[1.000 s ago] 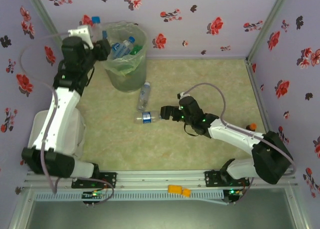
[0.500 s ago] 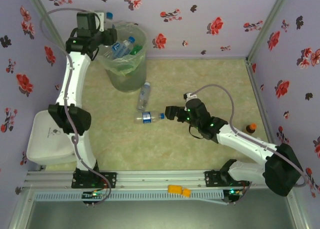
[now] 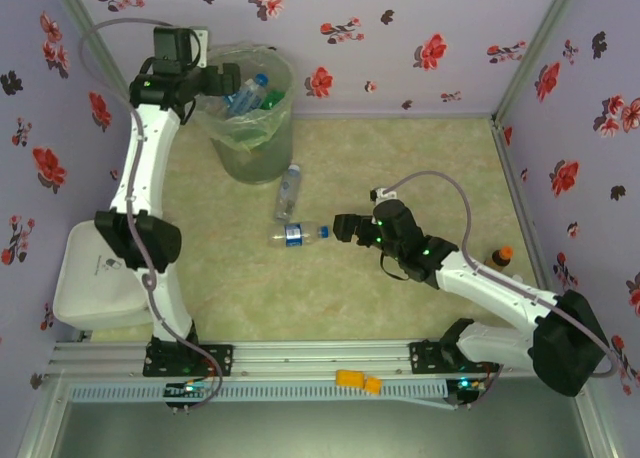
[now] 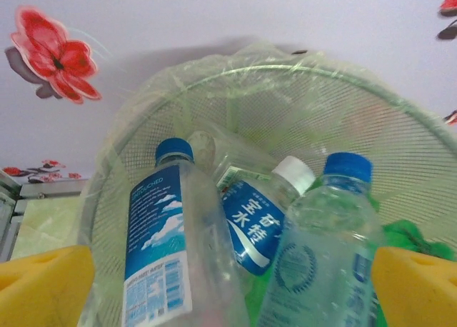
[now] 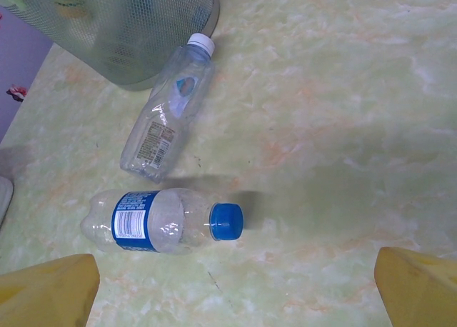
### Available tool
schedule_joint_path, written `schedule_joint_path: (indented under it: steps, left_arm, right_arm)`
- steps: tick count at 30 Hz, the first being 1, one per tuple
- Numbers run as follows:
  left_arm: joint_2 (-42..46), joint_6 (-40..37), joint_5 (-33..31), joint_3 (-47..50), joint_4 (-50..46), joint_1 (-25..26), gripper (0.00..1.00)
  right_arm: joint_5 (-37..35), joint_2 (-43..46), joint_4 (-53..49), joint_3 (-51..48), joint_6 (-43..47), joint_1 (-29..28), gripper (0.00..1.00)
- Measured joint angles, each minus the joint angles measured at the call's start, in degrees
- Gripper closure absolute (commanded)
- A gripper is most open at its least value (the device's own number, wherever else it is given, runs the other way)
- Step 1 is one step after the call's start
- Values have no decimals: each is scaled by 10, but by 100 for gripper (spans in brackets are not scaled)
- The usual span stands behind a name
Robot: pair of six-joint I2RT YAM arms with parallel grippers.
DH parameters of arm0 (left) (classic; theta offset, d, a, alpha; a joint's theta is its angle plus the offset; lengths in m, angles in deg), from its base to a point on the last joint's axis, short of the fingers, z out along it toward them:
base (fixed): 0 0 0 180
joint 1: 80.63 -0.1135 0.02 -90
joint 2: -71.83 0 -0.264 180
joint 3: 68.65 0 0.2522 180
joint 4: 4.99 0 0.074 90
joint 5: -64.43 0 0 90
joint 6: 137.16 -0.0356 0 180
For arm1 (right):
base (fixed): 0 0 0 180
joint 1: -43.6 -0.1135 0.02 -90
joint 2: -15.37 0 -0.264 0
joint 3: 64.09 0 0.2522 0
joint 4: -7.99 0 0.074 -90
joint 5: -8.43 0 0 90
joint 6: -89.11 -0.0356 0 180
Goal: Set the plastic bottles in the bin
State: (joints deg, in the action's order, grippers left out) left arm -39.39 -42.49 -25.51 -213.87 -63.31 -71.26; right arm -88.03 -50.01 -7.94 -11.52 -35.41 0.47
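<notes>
The bin [image 3: 250, 128] stands at the back left, holding several plastic bottles. My left gripper [image 3: 226, 79] hangs open over its rim. In the left wrist view the yellow fingertips [image 4: 43, 284] stand wide apart above the bin [image 4: 285, 73], with a cloud-labelled bottle [image 4: 161, 248] and two other clear bottles [image 4: 321, 255] lying loose below. On the table lie a blue-capped bottle [image 3: 298, 235] and a white-capped one [image 3: 288, 190]. My right gripper [image 3: 345, 225] is open just right of the blue cap. The right wrist view shows both bottles [image 5: 161, 221] [image 5: 168, 113] ahead of the open right gripper [image 5: 235, 291].
A small orange-capped bottle [image 3: 499, 256] stands by the right wall. A white tub [image 3: 95, 278] sits at the near left beside the left arm. A yellow piece [image 3: 358, 381] rests on the front rail. Flowered walls close in the table.
My left arm lowered and reached over the bin, then its gripper opened and the bottle it held dropped in. The right gripper drew back slightly to the right, still open.
</notes>
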Motion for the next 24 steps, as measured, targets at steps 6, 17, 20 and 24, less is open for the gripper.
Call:
schedule_joint_path:
  steps: [6, 17, 20, 24]
  left_arm:
    - [188, 27, 21, 212, 104, 45, 0]
    - [476, 191, 11, 748, 379, 158, 0]
    - [496, 236, -5, 841, 399, 188, 0]
    - [497, 284, -11, 907, 402, 200, 0]
  right_arm:
    - [-5, -20, 0, 0, -6, 0, 0]
    - [-31, -49, 6, -14, -43, 0, 0]
    - [-38, -56, 5, -23, -54, 0, 0]
    - [-47, -57, 4, -31, -67, 0, 0]
